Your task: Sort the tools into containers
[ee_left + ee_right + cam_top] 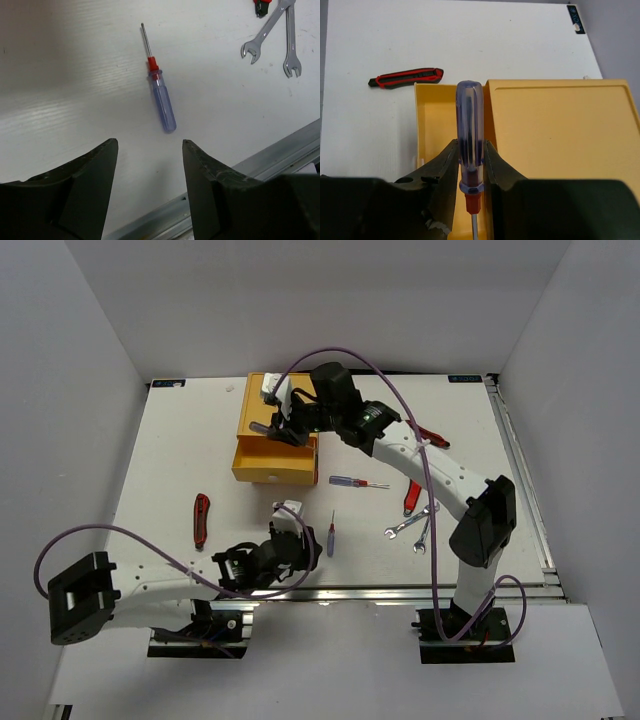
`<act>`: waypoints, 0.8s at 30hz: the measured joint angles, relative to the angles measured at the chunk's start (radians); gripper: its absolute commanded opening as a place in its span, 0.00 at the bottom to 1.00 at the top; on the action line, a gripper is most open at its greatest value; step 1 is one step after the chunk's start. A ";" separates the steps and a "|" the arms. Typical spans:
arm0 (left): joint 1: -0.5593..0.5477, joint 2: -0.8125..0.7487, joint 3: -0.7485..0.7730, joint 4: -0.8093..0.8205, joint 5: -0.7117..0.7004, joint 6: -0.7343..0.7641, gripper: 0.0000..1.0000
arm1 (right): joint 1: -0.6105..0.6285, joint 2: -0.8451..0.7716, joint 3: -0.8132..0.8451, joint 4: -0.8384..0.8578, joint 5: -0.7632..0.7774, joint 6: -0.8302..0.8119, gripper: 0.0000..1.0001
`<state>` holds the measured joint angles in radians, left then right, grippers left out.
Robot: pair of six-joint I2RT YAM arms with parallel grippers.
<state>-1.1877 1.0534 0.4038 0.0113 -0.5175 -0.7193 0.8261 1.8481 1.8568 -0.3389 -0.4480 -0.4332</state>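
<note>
Clamping a blue-handled screwdriver (470, 115), right gripper (471, 147) hangs over the open yellow drawer (427, 120), handle near its rim; let go here, it may strike the rim and bounce out. Left gripper (149, 144) parted, empty, above second screwdriver (162, 100), well nearside of that drawer

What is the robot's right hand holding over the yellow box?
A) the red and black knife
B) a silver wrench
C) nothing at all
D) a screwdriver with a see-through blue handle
D: in the right wrist view, the right gripper pinches the see-through blue handle of a screwdriver between its fingers, above the open yellow drawer.
</note>
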 measured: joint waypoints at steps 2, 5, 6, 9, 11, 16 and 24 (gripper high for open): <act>-0.006 0.032 0.019 0.016 -0.008 0.016 0.66 | 0.001 -0.002 -0.016 -0.002 -0.004 -0.002 0.34; -0.006 0.054 0.045 0.025 -0.023 0.042 0.67 | 0.002 -0.002 -0.042 -0.007 -0.009 -0.005 0.36; -0.006 0.062 0.052 0.028 -0.024 0.047 0.67 | 0.003 -0.002 -0.048 -0.008 -0.011 -0.005 0.38; -0.006 0.084 0.070 0.045 -0.024 0.060 0.67 | 0.005 -0.002 -0.053 -0.010 -0.020 -0.004 0.42; -0.006 0.092 0.072 0.049 -0.023 0.067 0.67 | 0.006 -0.002 -0.053 -0.009 -0.027 -0.004 0.46; -0.006 0.134 0.104 0.050 -0.018 0.087 0.67 | 0.006 -0.002 -0.043 -0.010 -0.034 0.005 0.46; -0.006 0.287 0.208 0.032 0.005 0.110 0.67 | -0.028 -0.090 -0.043 -0.007 -0.052 0.042 0.41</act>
<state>-1.1934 1.3403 0.6117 0.0429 -0.5125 -0.6094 0.7982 1.7576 1.8137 -0.3458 -0.5003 -0.3908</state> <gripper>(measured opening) 0.670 0.415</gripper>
